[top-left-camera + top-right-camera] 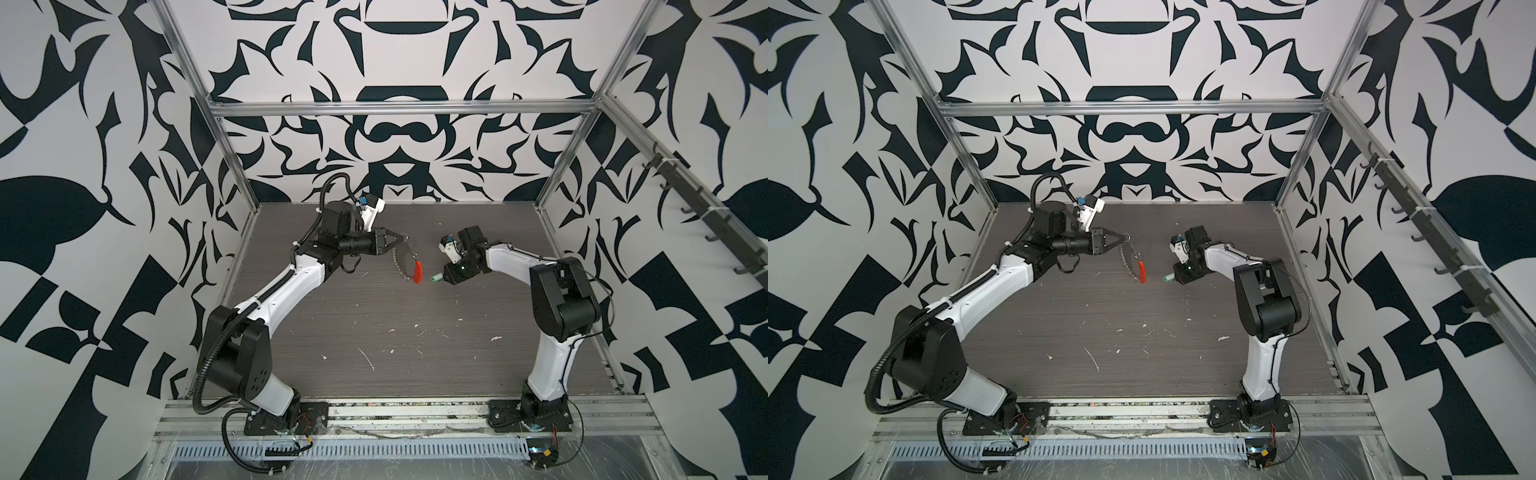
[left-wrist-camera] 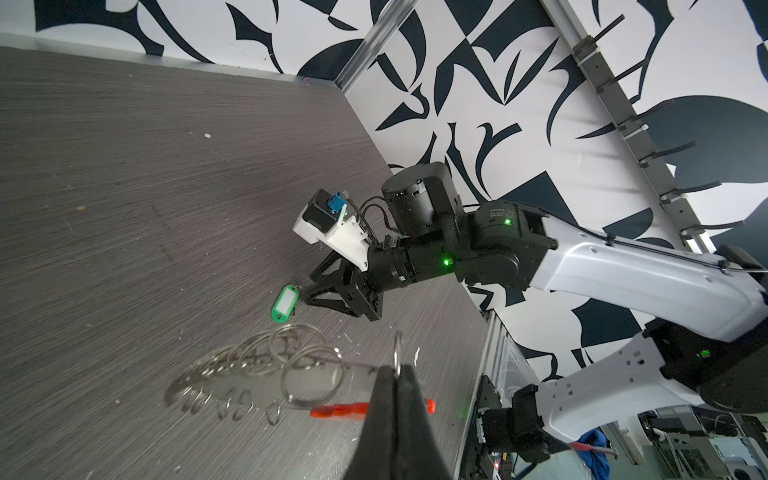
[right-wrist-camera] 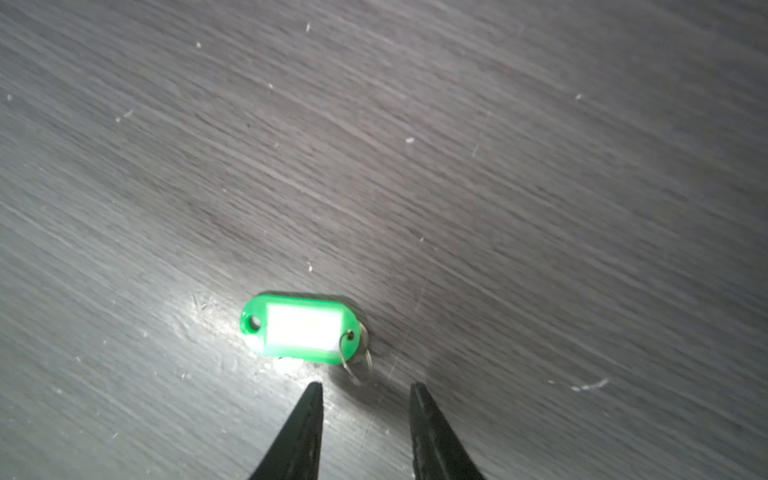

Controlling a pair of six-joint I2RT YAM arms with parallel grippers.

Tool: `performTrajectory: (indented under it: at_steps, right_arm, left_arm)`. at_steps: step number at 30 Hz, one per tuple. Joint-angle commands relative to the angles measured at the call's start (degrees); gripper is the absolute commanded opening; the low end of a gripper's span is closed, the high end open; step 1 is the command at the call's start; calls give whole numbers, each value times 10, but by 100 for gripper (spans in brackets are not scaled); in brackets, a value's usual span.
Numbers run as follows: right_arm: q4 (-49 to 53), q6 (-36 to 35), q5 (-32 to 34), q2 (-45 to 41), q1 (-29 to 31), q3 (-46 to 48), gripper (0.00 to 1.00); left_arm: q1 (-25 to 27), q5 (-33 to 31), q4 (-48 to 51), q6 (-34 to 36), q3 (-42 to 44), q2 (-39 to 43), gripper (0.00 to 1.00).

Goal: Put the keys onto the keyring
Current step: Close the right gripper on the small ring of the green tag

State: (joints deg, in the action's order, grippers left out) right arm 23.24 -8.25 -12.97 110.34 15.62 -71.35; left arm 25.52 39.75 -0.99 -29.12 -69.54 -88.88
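Left pincer: pressed together on the keyring, which was hung from it.
Right pincer: spread, tips just beside the keys.
Keys: found flat on the surface, apart from the keyring.

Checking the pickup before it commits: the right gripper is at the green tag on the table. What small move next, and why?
Probably ease the right gripper forward so the small ring on the green tag sits between its tips. Its jaws stand apart just short of the tag, which lies flat on the table, unheld. The left gripper holds the keyring.
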Motion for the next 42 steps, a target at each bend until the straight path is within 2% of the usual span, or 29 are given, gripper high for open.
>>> performTrajectory:
  at_steps: [1,7,29,42]
  right_arm:
    - [12,-13,-19,-6,-1,-20,39]
    - [13,-16,-13,6,-1,-26,39]
    - [22,-25,-1,25,-1,-43,28]
    - [33,-26,-1,40,-1,-61,28]
  left_arm:
    - [2,17,-4,-1,-27,-6,0]
    - [2,18,-2,-2,-31,-7,0]
    - [9,21,1,-12,-43,-17,0]
    - [15,20,8,-12,-48,-23,0]
